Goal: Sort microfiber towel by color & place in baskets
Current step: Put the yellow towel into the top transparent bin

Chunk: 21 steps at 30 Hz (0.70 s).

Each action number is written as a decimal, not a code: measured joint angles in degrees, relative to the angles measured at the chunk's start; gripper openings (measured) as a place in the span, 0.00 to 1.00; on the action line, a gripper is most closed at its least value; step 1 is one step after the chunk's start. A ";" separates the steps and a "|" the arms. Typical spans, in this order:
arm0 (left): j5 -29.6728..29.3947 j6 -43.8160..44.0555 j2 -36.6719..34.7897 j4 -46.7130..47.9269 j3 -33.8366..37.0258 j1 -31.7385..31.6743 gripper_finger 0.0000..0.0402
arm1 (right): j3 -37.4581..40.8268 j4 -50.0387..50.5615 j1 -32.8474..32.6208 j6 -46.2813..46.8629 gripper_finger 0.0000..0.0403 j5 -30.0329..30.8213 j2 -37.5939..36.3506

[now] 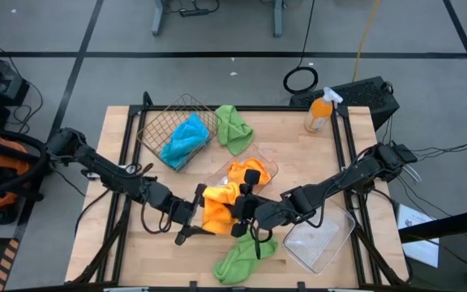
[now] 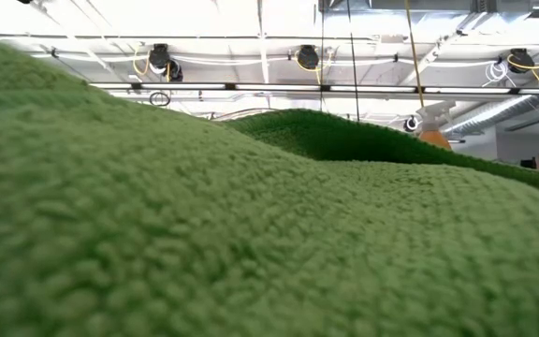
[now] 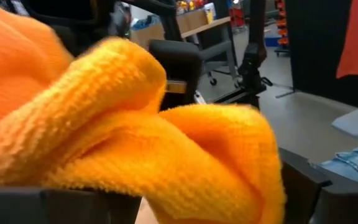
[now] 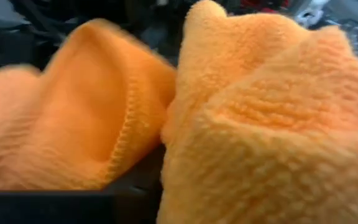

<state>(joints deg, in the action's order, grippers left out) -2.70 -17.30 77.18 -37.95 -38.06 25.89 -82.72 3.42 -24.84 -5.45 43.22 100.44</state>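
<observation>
High view shows a pale wooden bench (image 1: 128,130) with a dark frame, standing on a grey floor crossed by dark lines; cables and a black coiled ring lie beyond its far edge. At far left on the bench a dark wire basket (image 1: 164,122) tilts and holds a blue towel (image 1: 186,138). A green towel (image 1: 233,127) lies just right of it, touching the basket's corner. An orange spray bottle (image 1: 319,112) stands at the far right corner. Mid-bench, a clear tray (image 1: 267,169) holds one orange towel (image 1: 246,172). A second clear tray (image 1: 323,239) sits near right, reaching the bench's near-right edge. Another green towel (image 1: 244,258) lies at the near edge, and in the low view it fills nearly everything, with only ceiling rails and lights above it.

Both arms meet at the bench's middle over a second orange towel (image 1: 217,207). The left claw (image 1: 194,212) is part open around its left side, the cloth bunched between its fingers in the left wrist view. The right claw (image 1: 242,212) is at the towel's right side; orange folds (image 4: 260,124) crowd its wrist view, and whether it grips or has let go I cannot tell.

Open wood remains along the near left and left side, and at the far right between the bottle and the trays.
</observation>
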 joint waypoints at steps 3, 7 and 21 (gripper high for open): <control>-0.70 -0.06 -0.43 0.11 0.00 -0.02 0.68 | 0.00 0.15 -0.12 0.24 0.47 -3.40 0.02; -0.52 0.05 -0.43 0.11 0.00 0.04 0.68 | 0.00 0.00 -0.73 -1.20 0.62 -3.70 0.02; -7.45 5.29 -0.76 -3.57 0.02 0.15 0.67 | -0.07 0.39 -3.98 -7.49 0.74 2.75 -0.11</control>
<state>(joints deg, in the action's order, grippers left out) -10.14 -12.01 76.42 -41.52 -38.04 26.04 -82.78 3.81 -28.82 -12.94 45.98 100.33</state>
